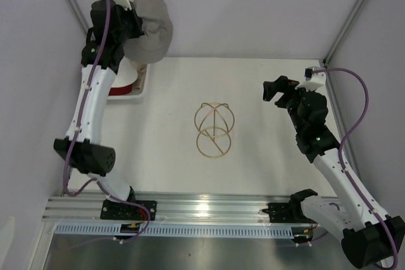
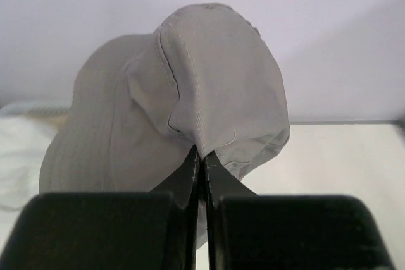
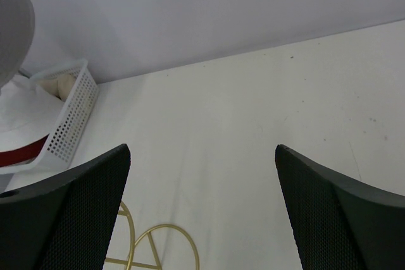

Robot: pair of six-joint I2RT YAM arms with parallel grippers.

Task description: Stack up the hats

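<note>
My left gripper (image 1: 144, 26) is shut on the grey hat (image 1: 152, 30) and holds it in the air above the far left of the table. In the left wrist view the fingertips (image 2: 195, 156) pinch a fold of the grey hat's (image 2: 190, 86) crown. The white hat (image 3: 22, 115), the dark red hat (image 1: 123, 82) and a bit of the beige hat (image 3: 65, 83) lie in the white mesh basket (image 1: 140, 86). My right gripper (image 1: 276, 88) is open and empty, hovering over the table at the right; in the right wrist view (image 3: 202, 162) bare table shows between its fingers.
The gold wire stand (image 1: 214, 129) stands at the table's middle and shows at the bottom of the right wrist view (image 3: 155, 248). Grey walls enclose the table at the back and on both sides. The aluminium rail (image 1: 209, 207) runs along the near edge.
</note>
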